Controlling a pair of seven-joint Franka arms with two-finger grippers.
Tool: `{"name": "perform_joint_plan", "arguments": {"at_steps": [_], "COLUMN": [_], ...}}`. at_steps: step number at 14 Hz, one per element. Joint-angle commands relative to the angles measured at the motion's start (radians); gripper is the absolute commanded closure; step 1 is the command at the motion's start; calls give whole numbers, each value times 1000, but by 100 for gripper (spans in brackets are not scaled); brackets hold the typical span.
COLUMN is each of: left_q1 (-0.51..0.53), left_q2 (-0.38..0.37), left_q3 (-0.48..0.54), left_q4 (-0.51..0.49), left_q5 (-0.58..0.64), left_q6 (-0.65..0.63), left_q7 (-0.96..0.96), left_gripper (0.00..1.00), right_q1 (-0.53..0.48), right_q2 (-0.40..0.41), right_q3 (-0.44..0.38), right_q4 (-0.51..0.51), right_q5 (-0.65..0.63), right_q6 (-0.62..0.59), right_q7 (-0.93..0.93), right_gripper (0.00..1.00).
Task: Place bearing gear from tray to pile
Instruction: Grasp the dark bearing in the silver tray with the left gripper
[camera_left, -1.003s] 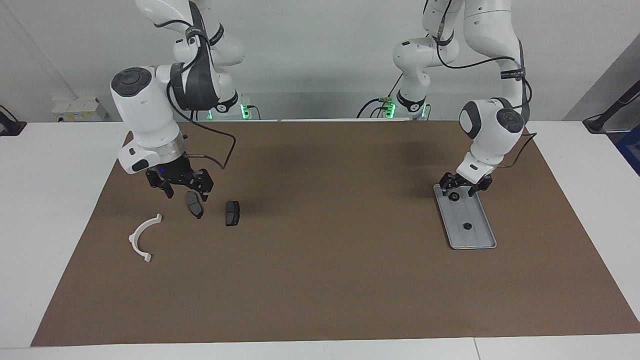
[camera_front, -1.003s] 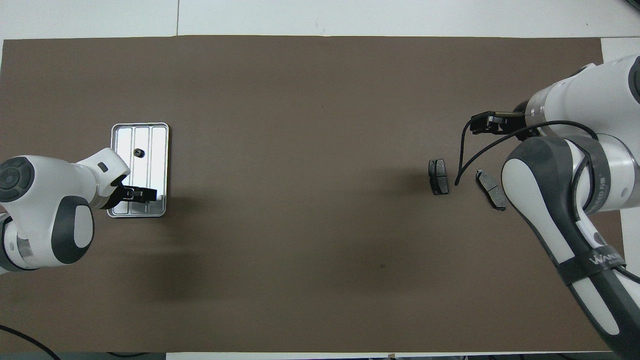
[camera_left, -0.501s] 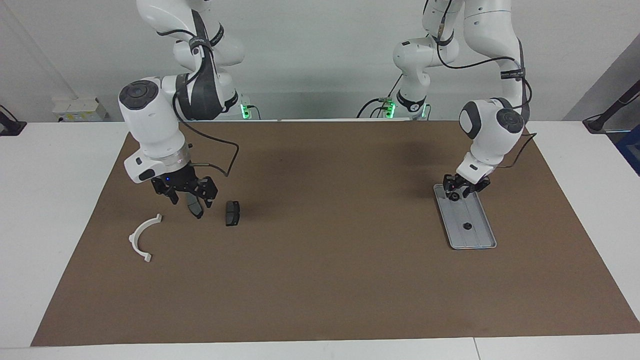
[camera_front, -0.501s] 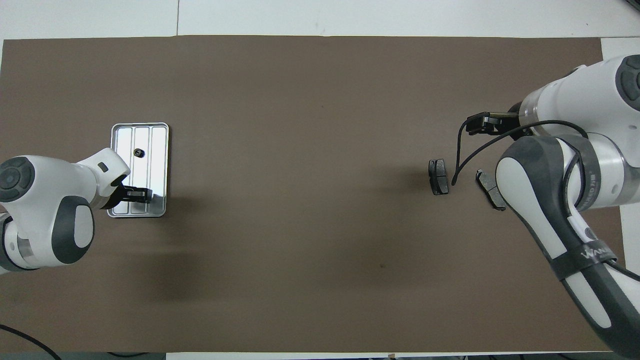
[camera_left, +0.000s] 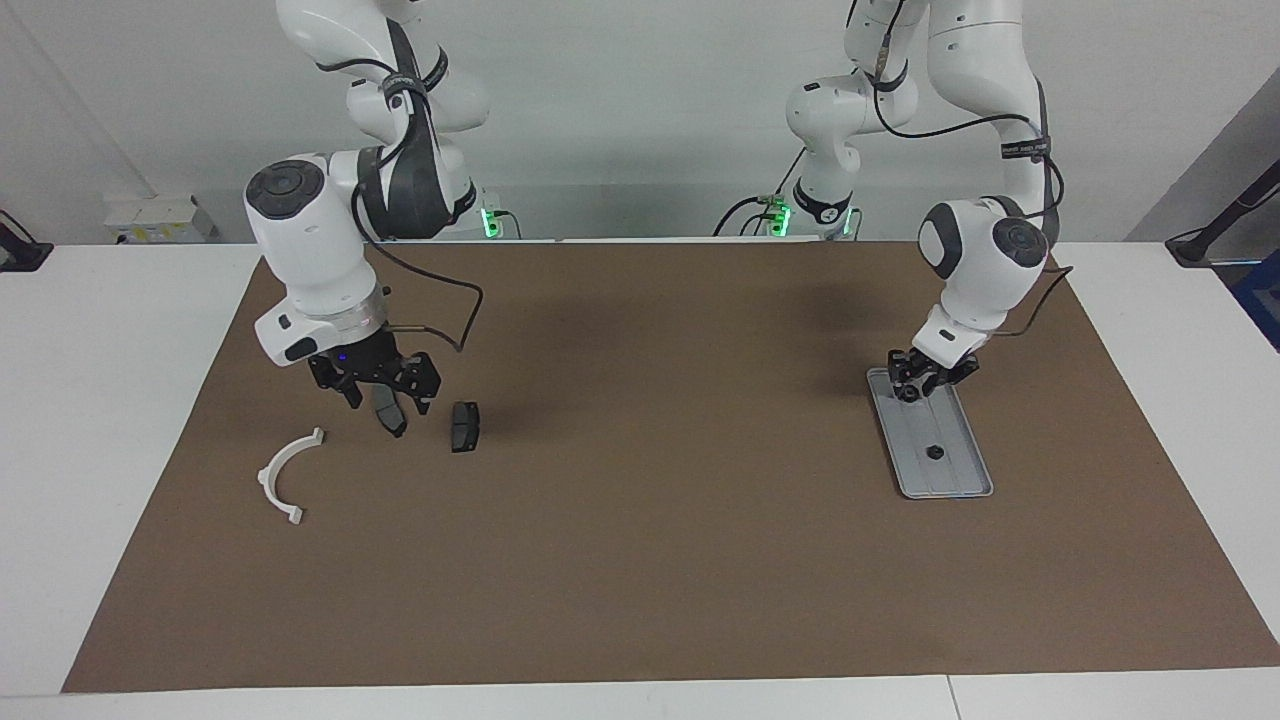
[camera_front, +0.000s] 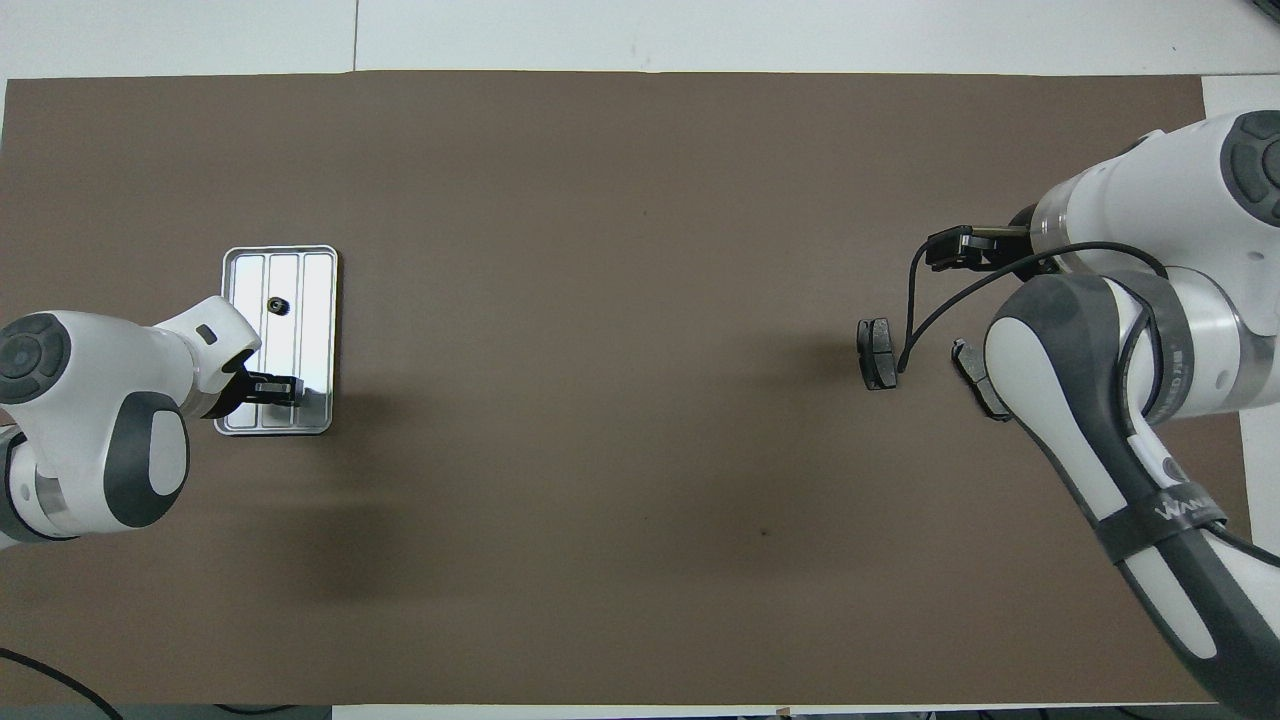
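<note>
facing view: left gripper (camera_left: 916, 384) is now closing on a gear in the tray, its fingers having been spread wide a second ago; the pickup is not made yet, nor the lift.

on the brown mat (camera_left: 640, 520), the shallow ridged silver-grey metal tray (camera_left: 962, 445) is lying with its long axis running from nearer the robots to farther. well apart, at the right arm's end, the pile is waiting: white semicircular plastic bracket (camera_left: 283, 476) and two dark grey flat pads (camera_left: 465, 426). the right gripper (camera_left: 385, 392), fingers spread, is hanging over one pad. the small black round bearing gear (camera_left: 908, 393) is sitting at the tray's robot-near end; being round, it is showing no readable long axis or heading. a second black gear (camera_left: 933, 451) is resting mid-tray.
</note>
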Motion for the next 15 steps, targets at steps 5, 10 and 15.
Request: {"name": "perform_joint_plan", "arguments": {"at_steps": [5,10,15], "left_q1": [-14,-14,-66], "left_q2": [11,13,36], "left_q3": [9,9,9], "left_q4": [-16,-16,171], "left_q5": [-1,-1,-3], "left_q6": [36,36,-155], "left_q7": [-13,-15,-108], "left_gripper": [52,67,100], "right_q1": [1,-4,-13], "right_q2": [-9,-4,-3], "right_q3": [-1,-1,-1], "right_q4": [-15,-13,-10], "right_q5": [8,8,8], "right_q6": [41,42,56], "right_q7": [5,1,-7], "right_gripper": [0,0,0]}}
